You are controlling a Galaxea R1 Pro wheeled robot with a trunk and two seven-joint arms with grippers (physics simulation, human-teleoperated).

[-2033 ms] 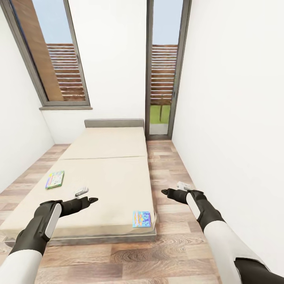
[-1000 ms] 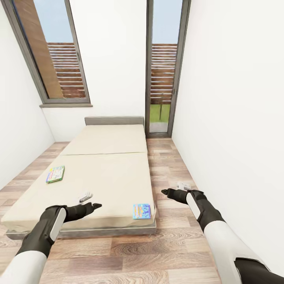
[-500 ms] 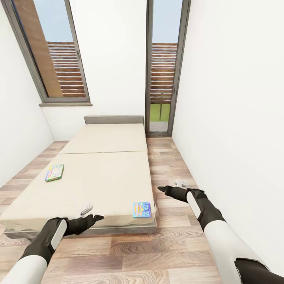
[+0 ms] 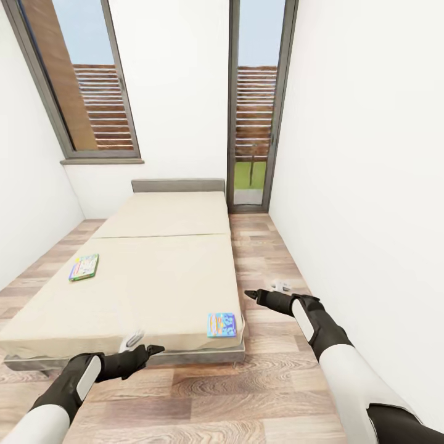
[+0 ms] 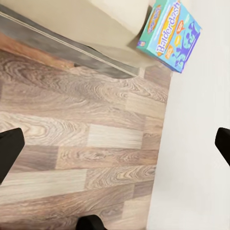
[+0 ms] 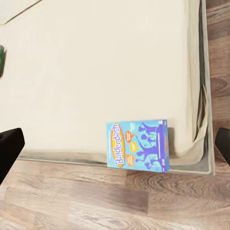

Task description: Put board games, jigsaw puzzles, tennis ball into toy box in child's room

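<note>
**A:** Head view first: where are the games relative to your hands?

**B:** The blue board game [image 4: 221,324] lies flat on the bed [image 4: 154,271], at the near corner on my right side, close to the mattress edge. My left gripper [image 4: 143,349] hangs over the wood floor [image 4: 259,382] just in front of the bed's foot, left of that box. My right gripper [image 4: 266,295] is over the floor strip beside the bed, near the same corner. The green-bordered board game [image 4: 84,266] lies well apart, near the bed's left edge.

**A:** Are the hands holding anything?

**B:** No. In both wrist views my fingertips [image 5: 9,148] sit wide apart at the frame's sides with nothing between them.

**A:** Room to move?

**B:** Bare floor runs across the foot of the bed. The strip between the bed and the white wall [image 4: 370,185] is narrow. In the right wrist view the blue box [image 6: 138,145] reads "Balderdash" and lies beside the mattress's rumpled corner.
</note>
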